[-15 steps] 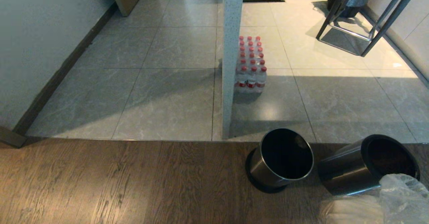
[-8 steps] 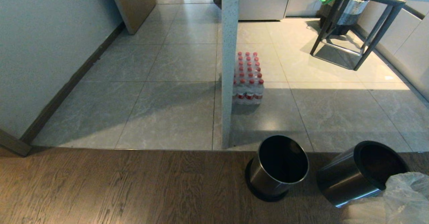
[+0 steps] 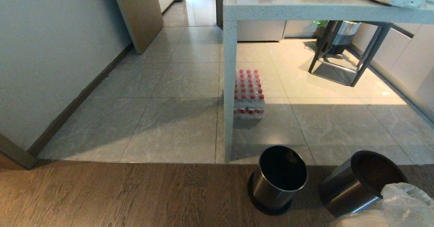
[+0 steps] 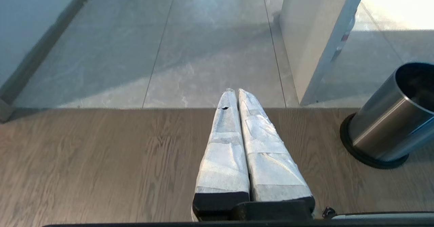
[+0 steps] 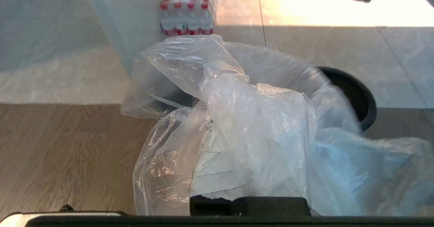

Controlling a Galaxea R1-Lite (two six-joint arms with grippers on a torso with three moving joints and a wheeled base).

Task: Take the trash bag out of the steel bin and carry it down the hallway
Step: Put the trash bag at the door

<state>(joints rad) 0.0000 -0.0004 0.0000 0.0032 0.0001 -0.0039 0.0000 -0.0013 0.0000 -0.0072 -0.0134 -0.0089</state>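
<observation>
Trash bag (image 5: 251, 128) clamped in right gripper (image 5: 249, 200), mostly beyond head view; left gripper (image 4: 234, 92) pressed together.

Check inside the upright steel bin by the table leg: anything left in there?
The steel bin looks dark and unlined, with no bag showing; its bottom is in shadow. The trash bag is out, covering the right end effector.

Standing on the wood floor (image 3: 135, 196) ahead of the left fingers (image 4: 252, 159) and to their right: one steel bin (image 3: 279, 179). Further right, a second bin (image 3: 359, 183), just past the right fingers, partly hidden by the trash bag (image 5: 244, 132). Beyond both, a table leg (image 3: 230, 94) beside a bottle pack (image 3: 248, 96) on tiles.
</observation>
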